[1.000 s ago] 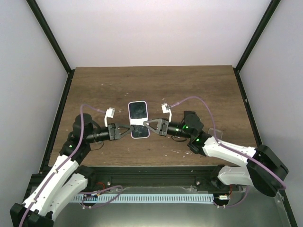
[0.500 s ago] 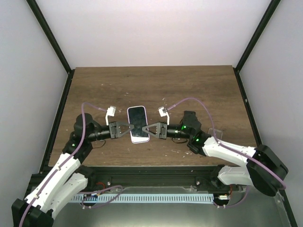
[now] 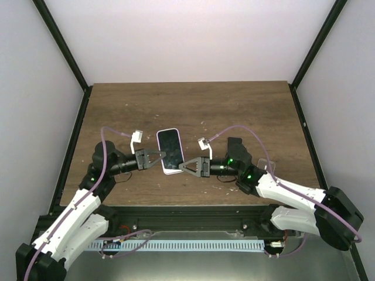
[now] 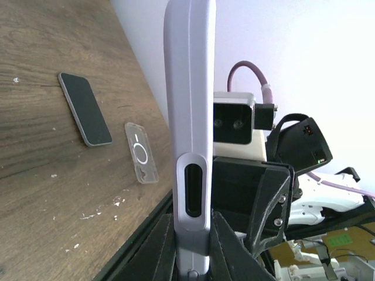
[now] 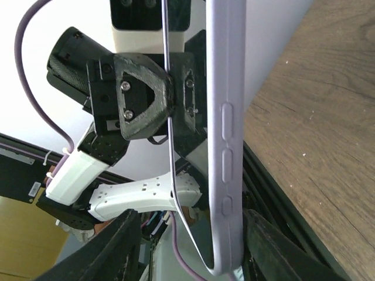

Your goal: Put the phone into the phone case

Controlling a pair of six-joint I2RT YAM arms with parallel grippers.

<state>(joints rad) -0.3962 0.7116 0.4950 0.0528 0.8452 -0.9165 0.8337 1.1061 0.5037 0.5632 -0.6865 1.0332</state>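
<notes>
— Brown wood is covering the table, and pale walls are standing all round it. What is going on?

— A swap is happening. A second ago the right pincer was pinching the phone case and the left pincer was gaping. Now the left one is squeezing tight on the case at its 8 o'clock side. The right one is closing on the case at 5 o'clock, its fingers standing wide with the case's end loose between them.

— Where is the phone?

— The phone is showing as a dark shiny face inside the purple case, near the middle of the table, between the two pincers. It is looking lifted off the wood. I am guessing it is already in, but I cannot tell if every corner is snapped down.

— So what is the swap doing for the job?

— It is letting the right pincer close at a new spot, maybe for pressing a corner. That is only my guess.

— Is anything else lying about?

— A dark flat slab, maybe another phone, is lying on the wood in the left wrist view. A small clear piece is sitting just beside it at its 4 o'clock. Both are well apart from the case.

— Is anything getting in the way?

— The right pincer is hanging very near the case's corner, so it could bump it.
</notes>
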